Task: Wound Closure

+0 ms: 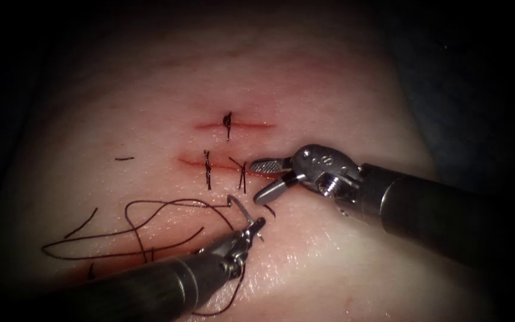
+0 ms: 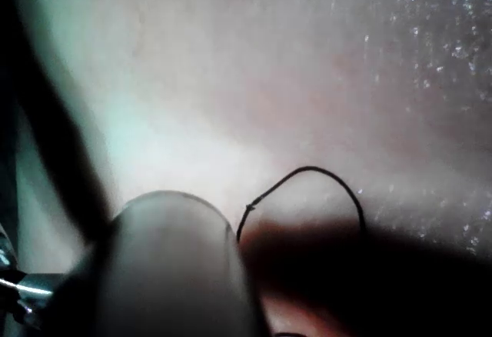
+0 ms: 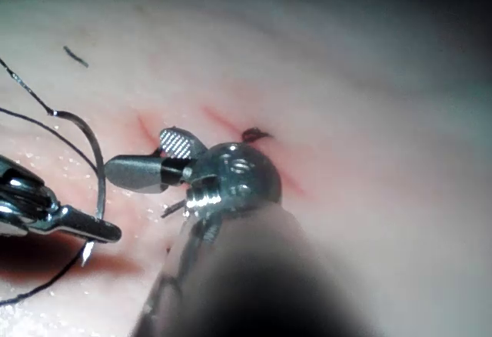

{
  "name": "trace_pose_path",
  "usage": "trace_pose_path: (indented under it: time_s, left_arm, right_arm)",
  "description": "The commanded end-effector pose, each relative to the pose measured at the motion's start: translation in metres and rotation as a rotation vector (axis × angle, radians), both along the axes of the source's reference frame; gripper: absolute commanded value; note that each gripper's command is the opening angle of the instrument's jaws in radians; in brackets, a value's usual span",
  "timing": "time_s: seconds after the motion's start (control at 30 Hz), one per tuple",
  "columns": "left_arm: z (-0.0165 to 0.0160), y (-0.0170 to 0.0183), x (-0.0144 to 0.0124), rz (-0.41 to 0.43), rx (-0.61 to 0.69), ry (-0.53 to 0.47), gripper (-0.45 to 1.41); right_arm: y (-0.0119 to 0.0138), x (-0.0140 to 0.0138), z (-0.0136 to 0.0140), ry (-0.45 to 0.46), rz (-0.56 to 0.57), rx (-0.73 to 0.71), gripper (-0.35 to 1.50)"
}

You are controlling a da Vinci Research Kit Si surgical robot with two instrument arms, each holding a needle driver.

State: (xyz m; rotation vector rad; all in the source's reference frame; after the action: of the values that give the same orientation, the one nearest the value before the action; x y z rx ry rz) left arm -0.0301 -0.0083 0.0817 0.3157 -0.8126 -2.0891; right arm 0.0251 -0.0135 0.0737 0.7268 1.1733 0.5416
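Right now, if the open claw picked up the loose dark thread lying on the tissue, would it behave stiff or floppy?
Probably floppy: the thread lies in loose curls on the tissue. Likely very light, being so thin, and possibly slippery on the wet-looking surface. It may drag, since the left claw holds the needle near one end of its curve, out of the tissue. The right claw holds nothing.

On the tissue two cuts lie one above the other at frame centre: the upper cut and the lower cut. The right tool comes in from the right, jaws apart at the lower cut's right end. Below it, the left tool grips the needle (near its pointed end, free of the tissue). The thread loops across the lower left.
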Motion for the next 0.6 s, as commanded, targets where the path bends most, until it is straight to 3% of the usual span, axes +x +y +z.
trace_pose_path:
  time_s: [0.03,0.27,0.6]
  left_arm:
    - [0.0005,0.0000,-0.0007,0.005,-0.004,0.002,-0.45]
    - [0.0003,-0.0002,-0.0010,0.064,-0.090,0.047,-0.45]
    - [0.0003,-0.0001,-0.0014,0.069,-0.105,0.065,-0.45]
  right_arm:
    - [0.0004,0.0014,0.0001,0.025,-0.016,-0.070,1.35]
    - [0.0002,0.0030,-0.0003,0.067,-0.039,-0.138,1.28]
    - [-0.0006,0.0036,0.0001,0.000,-0.030,-0.195,1.26]
